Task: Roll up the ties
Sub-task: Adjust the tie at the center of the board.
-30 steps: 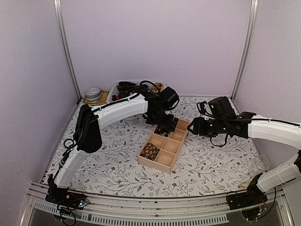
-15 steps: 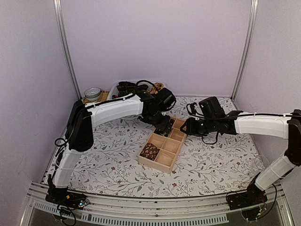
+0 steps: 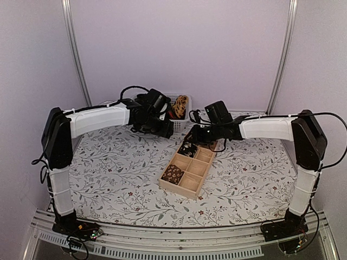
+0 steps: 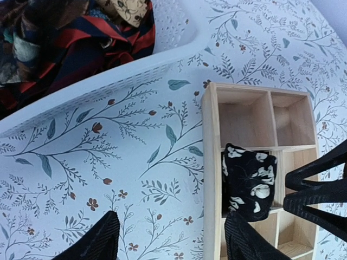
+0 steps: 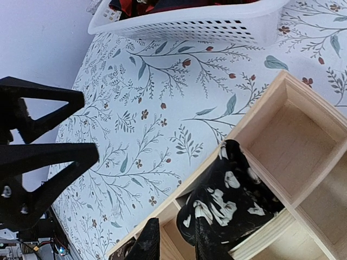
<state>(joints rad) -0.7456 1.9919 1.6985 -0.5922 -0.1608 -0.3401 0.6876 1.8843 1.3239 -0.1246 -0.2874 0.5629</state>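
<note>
A rolled black tie (image 5: 233,200) with pale flowers sits in a far compartment of the wooden box (image 3: 191,181); it also shows in the left wrist view (image 4: 249,181). A rolled brown tie (image 3: 172,173) fills a near compartment. More ties (image 4: 65,43) lie heaped in the white basket (image 4: 108,81). My right gripper (image 5: 178,244) hovers over the box's far end, its jaws narrowly apart and empty, one finger in front of the black tie. My left gripper (image 4: 171,244) stands open and empty over the tablecloth, between basket and box.
The white basket (image 3: 174,112) stands at the back of the table, against the wall. The left gripper's fingers (image 5: 43,151) show at the left of the right wrist view. The box's other compartments (image 4: 241,116) hold nothing.
The left gripper has pulled back from the box toward the basket, its jaws narrowing. The right gripper has swung left over the box's far end, its jaws closing in. The black tie stays put.
</note>
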